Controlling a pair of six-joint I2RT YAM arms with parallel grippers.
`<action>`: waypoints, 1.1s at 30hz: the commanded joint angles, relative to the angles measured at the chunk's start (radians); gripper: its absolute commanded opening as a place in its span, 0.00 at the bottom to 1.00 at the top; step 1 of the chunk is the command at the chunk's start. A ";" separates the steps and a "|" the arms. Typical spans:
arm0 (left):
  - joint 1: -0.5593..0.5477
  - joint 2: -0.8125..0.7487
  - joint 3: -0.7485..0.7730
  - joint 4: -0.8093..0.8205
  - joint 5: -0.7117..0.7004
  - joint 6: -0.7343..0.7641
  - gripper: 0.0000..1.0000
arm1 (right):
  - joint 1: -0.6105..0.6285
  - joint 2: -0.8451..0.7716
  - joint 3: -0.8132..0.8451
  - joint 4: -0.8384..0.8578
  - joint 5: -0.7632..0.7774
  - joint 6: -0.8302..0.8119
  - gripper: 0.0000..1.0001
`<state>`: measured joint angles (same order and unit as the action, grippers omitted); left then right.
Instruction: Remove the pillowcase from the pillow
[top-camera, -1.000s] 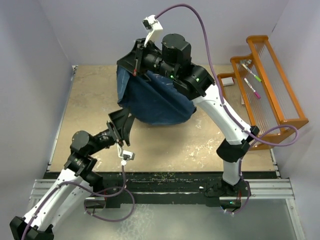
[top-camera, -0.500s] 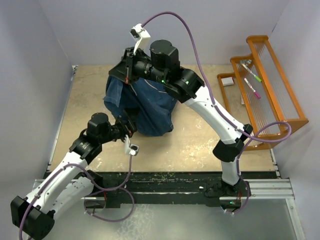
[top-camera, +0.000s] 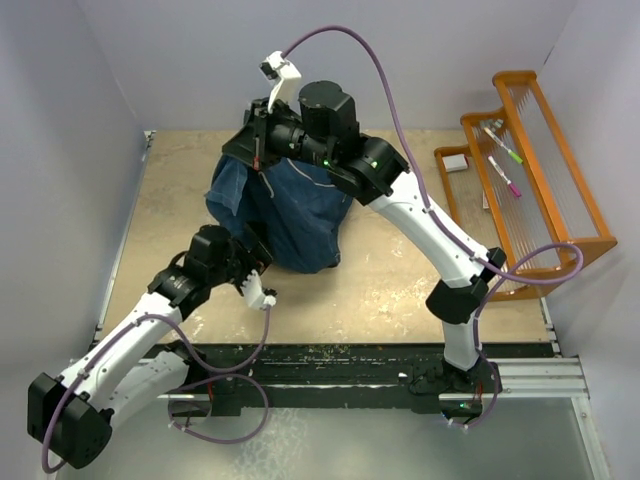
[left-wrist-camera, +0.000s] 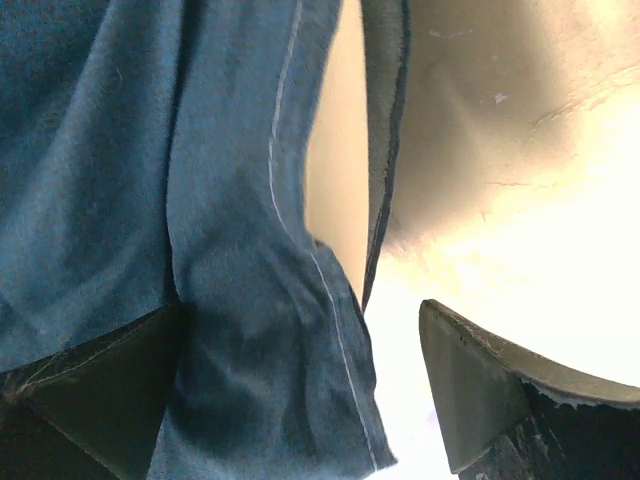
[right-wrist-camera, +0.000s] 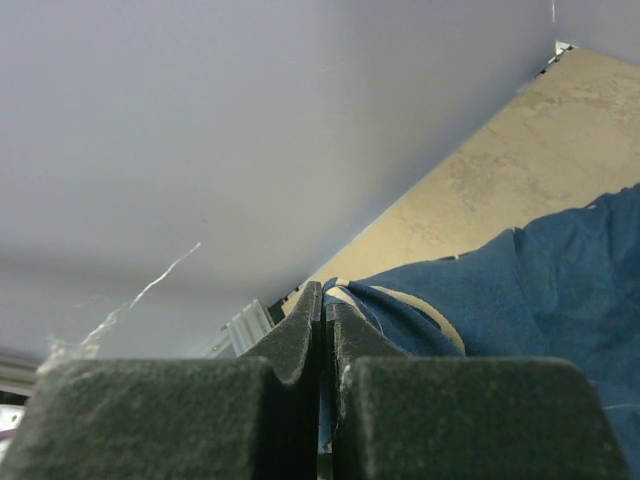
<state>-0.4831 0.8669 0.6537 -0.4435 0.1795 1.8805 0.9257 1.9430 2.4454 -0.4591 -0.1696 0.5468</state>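
Boxed in by plain pale lavender walls (top-camera: 80, 80), close behind the right claw (top-camera: 258, 152) and off to either side. Beneath it, tan mottled tabletop (top-camera: 420, 280), scuffed pale in patches. Well right of that claw, orange wire rack (top-camera: 560, 200) holding markers (top-camera: 503, 150), small white block (top-camera: 455, 163) beside. Nearer than the left claw (top-camera: 248, 255), dark strip (top-camera: 330, 355) and metal rail (top-camera: 540, 375). Evenly lit.

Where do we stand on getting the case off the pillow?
Done: the right end effector is shut on the dark navy-blue fabric pillowcase and holds its top raised. In hand: the open left end effector straddles a hanging fold near the bottom. Left: no plump cream pillow shows outside, so it is probably inside and has to come out.
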 joint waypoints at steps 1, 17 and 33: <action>0.003 0.053 -0.082 0.226 -0.092 -0.008 0.99 | 0.005 -0.100 0.022 0.135 -0.010 -0.009 0.00; 0.003 0.378 0.713 -0.090 -0.102 -0.961 0.00 | -0.182 -0.297 -0.349 0.123 -0.026 -0.084 0.55; 0.005 0.518 1.328 -0.424 -0.055 -1.353 0.00 | -0.322 -0.688 -0.753 0.158 -0.011 -0.206 0.86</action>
<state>-0.4782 1.3781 1.8408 -0.8719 0.1127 0.6441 0.6052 1.3102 1.8416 -0.3569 -0.1493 0.3874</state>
